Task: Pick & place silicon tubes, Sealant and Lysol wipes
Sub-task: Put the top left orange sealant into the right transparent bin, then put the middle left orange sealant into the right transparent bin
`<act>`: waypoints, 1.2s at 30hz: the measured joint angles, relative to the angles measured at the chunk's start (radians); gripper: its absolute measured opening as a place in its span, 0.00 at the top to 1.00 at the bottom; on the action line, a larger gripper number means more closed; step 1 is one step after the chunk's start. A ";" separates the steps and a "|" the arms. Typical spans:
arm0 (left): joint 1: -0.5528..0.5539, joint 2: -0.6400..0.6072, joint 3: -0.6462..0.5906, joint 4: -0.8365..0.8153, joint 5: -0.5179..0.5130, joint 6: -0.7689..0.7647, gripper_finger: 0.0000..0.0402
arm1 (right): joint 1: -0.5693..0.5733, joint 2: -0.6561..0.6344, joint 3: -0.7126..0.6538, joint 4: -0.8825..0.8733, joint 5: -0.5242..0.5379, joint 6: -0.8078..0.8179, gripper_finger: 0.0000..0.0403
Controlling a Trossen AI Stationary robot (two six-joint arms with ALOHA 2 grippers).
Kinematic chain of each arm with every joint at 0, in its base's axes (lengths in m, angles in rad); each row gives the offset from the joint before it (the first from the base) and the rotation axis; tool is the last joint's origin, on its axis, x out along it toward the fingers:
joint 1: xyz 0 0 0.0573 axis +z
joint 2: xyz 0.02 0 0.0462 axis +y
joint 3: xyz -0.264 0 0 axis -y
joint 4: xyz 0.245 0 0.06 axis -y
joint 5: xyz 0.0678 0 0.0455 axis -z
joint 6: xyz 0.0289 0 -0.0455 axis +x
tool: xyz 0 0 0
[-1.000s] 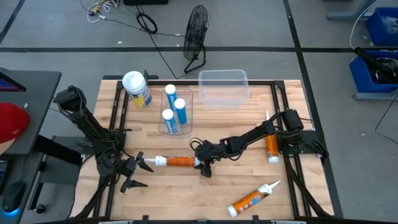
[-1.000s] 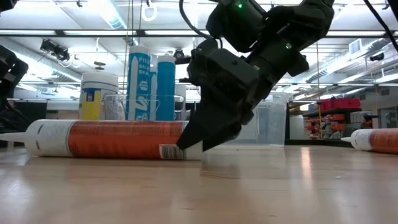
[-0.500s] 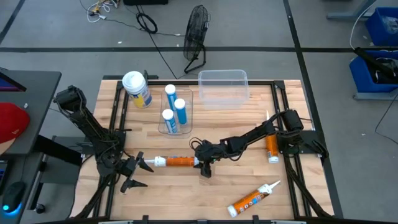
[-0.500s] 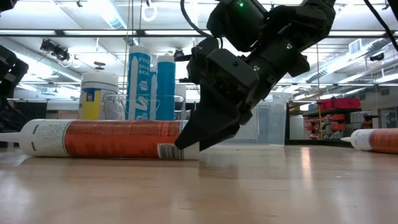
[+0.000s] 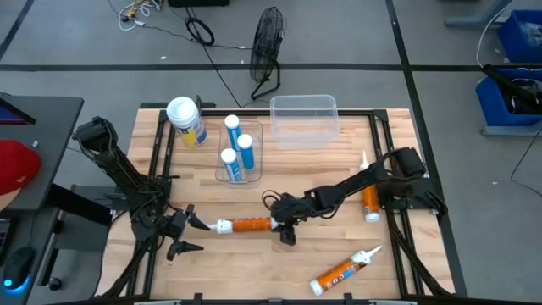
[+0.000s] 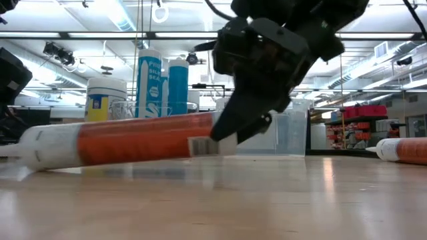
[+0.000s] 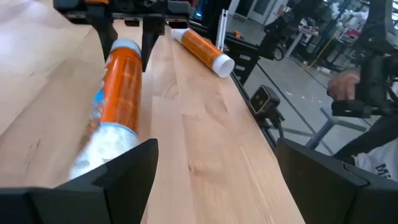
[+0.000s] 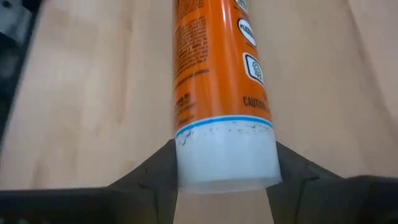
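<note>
Orange sealant tube (image 5: 248, 224) is front-middle of the desk (image 5: 322, 169), lying roughly across it, nozzle toward the left arm. In the low view its flat end is raised off the wood and the nozzle end is down.
Right pincer (image 5: 284, 227) is clamped on that flat end; right wrist view shows a finger (image 8: 152, 171) pressed against each side.
Left pincer (image 5: 179, 234) sits low near the front-left corner, jaws spread, nothing between them, nozzle tip just beside it.
Wipes canister (image 5: 186, 120), white lid, stands at the back-left.
3 blue tubes (image 5: 236, 146) stand upright in a clear bin (image 5: 254, 174) just right of it.
Second clear bin (image 5: 305, 119) sits at the back-middle.
2 more orange tubes: 1 (image 5: 370, 202) by the right arm's base, 1 (image 5: 343, 273) near the front-right edge.
</note>
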 joint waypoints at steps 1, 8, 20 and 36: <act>0.000 0.000 0.000 0.001 -0.006 0.003 0.18 | 0.005 -0.008 0.000 -0.025 0.019 0.001 0.57; 0.000 0.000 0.000 -0.004 -0.037 0.003 0.18 | 0.025 -0.027 0.002 -0.078 0.043 0.006 0.57; 0.000 0.000 0.000 -0.006 -0.037 0.006 0.18 | 0.031 -0.026 0.003 -0.125 0.011 0.091 0.31; -0.003 0.000 0.000 -0.020 -0.037 0.030 0.18 | 0.003 -0.020 0.302 -0.241 0.069 -0.093 0.28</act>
